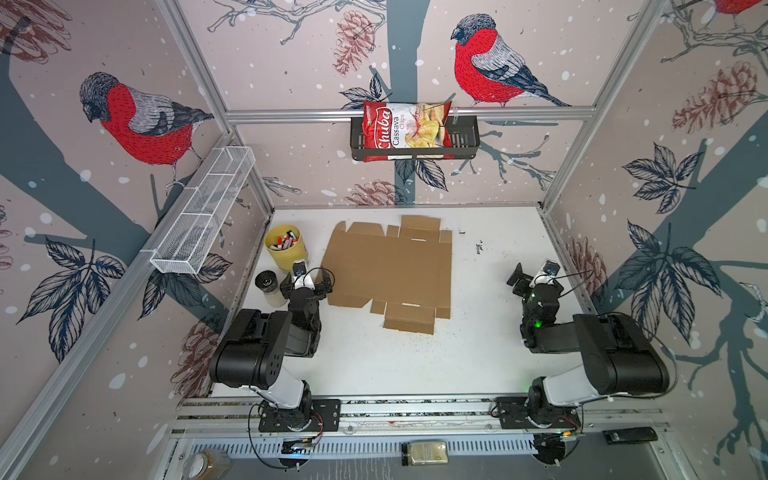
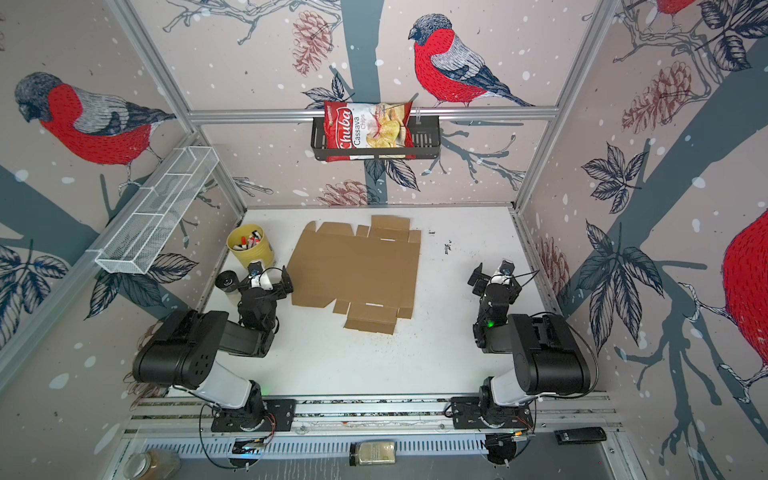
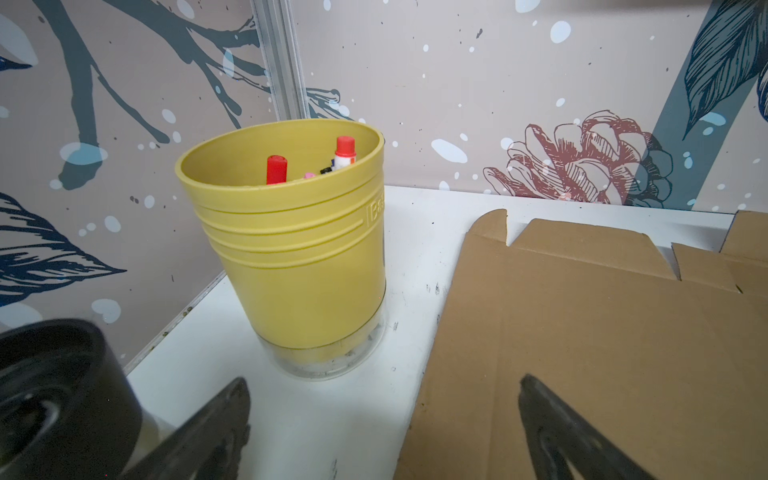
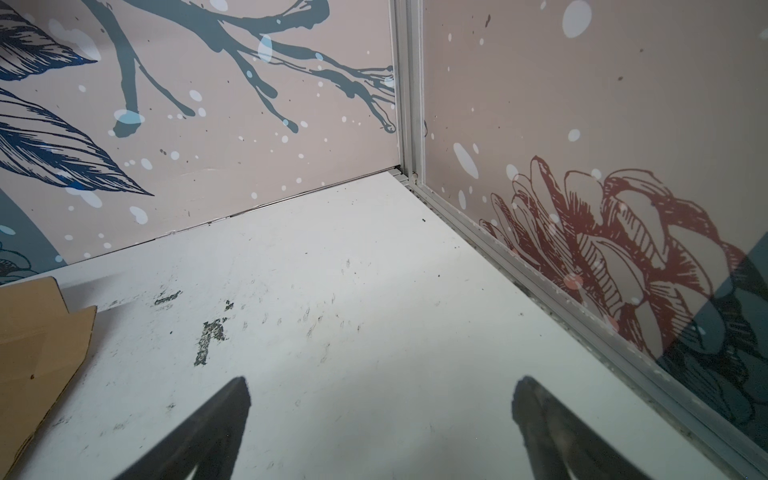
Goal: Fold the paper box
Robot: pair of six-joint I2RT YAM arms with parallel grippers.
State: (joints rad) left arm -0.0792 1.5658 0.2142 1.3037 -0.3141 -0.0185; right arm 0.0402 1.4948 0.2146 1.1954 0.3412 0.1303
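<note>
Left gripper [image 1: 306, 283] is spread wide with nothing between its fingers, parked right at the left edge of the paper box [image 1: 390, 270]. In the left wrist view one finger [image 3: 557, 419] shows in front of the cardboard and the other [image 3: 216, 419] over bare white bench [image 1: 478, 340]. It's not actually touching the sheet. Right gripper [image 1: 536, 280] is just as wide open and also empty, over by the right wall, well apart from the box; its wrist cam only catches a corner of the cardboard [image 4: 33, 340] off to the side. The box itself is totally flat, a brown die-cut sheet lying mid-bench toward the back wall, flaps sticking out on the far and near edges, none standing up. Left of it there's a yellow cup [image 1: 286, 247] full of markers, and a black-lidded jar [image 1: 268, 284] just beside the left gripper.
</note>
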